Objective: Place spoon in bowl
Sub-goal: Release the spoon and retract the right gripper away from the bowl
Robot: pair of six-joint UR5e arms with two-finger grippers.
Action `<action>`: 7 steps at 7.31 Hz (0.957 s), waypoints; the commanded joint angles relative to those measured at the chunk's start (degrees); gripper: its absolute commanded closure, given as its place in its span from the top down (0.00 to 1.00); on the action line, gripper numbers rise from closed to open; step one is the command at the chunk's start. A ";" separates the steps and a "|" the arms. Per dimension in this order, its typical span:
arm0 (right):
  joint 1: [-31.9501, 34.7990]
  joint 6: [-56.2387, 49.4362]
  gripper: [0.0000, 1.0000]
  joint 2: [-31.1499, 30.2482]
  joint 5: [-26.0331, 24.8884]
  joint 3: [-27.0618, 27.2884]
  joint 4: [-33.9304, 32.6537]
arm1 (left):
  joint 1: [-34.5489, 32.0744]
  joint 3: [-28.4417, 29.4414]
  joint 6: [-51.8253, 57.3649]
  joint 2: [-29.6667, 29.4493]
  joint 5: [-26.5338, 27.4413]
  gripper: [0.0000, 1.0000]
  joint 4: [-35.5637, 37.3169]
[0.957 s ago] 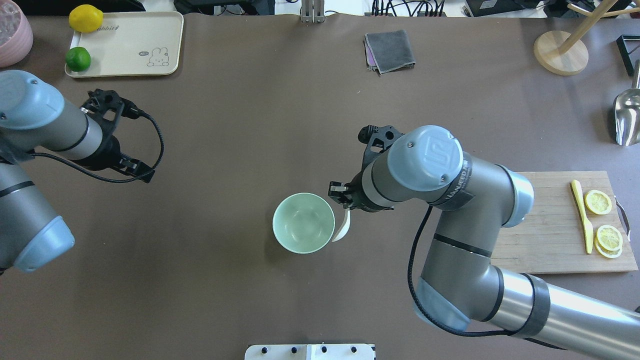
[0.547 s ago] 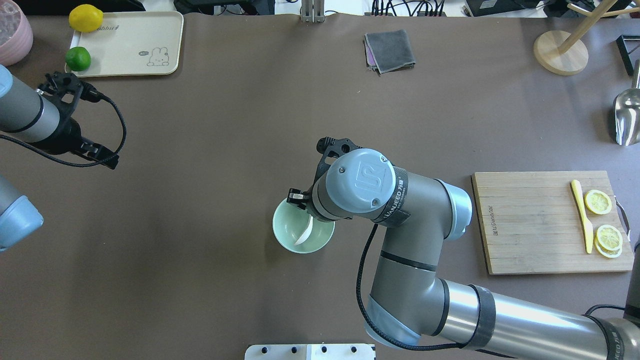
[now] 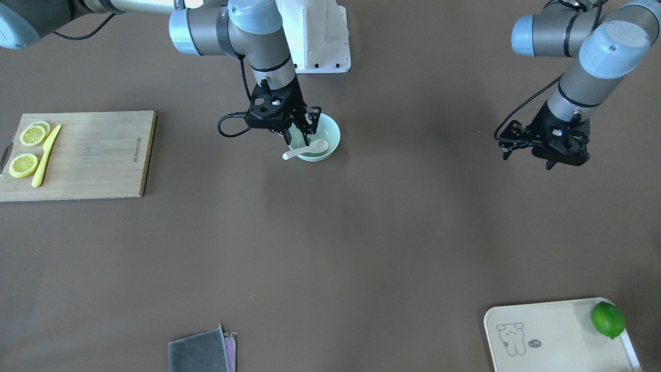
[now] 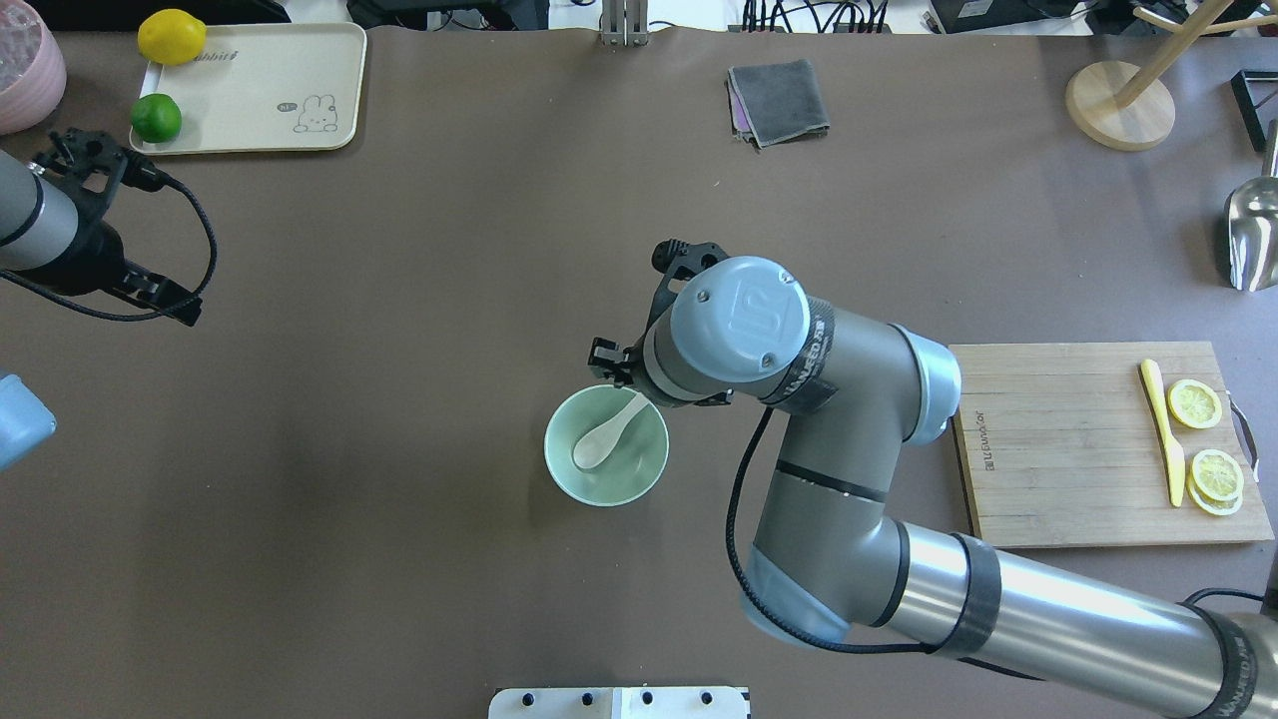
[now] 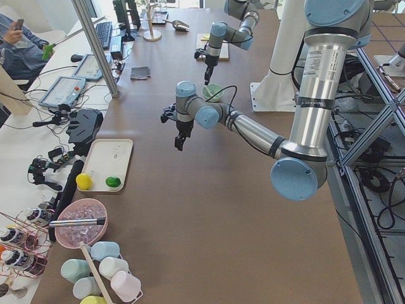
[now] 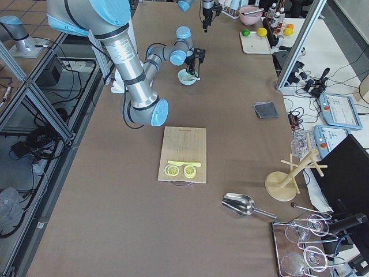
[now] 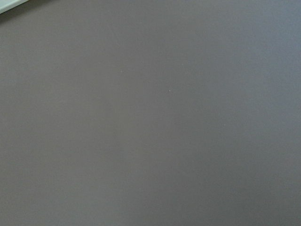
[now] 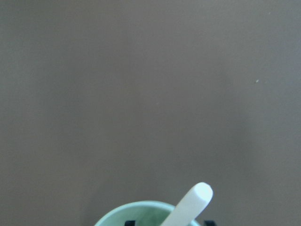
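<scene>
The white spoon (image 4: 599, 445) lies in the pale mint-green bowl (image 4: 624, 474) near the table's middle. Its scoop is down inside and its handle leans on the rim toward my right gripper. In the front view the spoon (image 3: 304, 150) sticks out over the bowl's rim (image 3: 333, 135). My right gripper (image 3: 300, 135) hangs just above the bowl's edge, open, and holds nothing. In the right wrist view the spoon's handle (image 8: 190, 205) rises from the bowl (image 8: 122, 212) between two spread fingertips (image 8: 208, 222). My left gripper (image 3: 567, 163) is far off, open and empty.
A wooden cutting board (image 4: 1058, 449) with lemon slices and a yellow knife (image 4: 1163, 429) lies to the right. A cream tray (image 4: 260, 90) with a lemon and a lime is at the far left. A grey cloth (image 4: 779, 100), a metal scoop (image 4: 1253, 235) and a wooden stand (image 4: 1118, 105) lie farther back.
My right gripper carried the spoon from beside the bowl to over it, let it go and drew back. The spoon now rests in the bowl. My left arm drew back to the left.
</scene>
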 commanded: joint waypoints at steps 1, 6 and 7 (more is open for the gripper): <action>10.08 -7.55 1.00 -12.77 9.35 10.64 -0.40 | -9.55 2.64 15.71 3.04 -3.59 0.97 0.46; 48.19 -68.63 1.00 -42.46 30.87 8.40 -0.57 | -27.95 6.61 27.48 8.67 -11.78 0.97 0.73; 55.85 -78.34 1.00 -42.48 34.92 2.33 -0.49 | -29.55 6.44 29.31 10.51 -12.31 0.97 0.64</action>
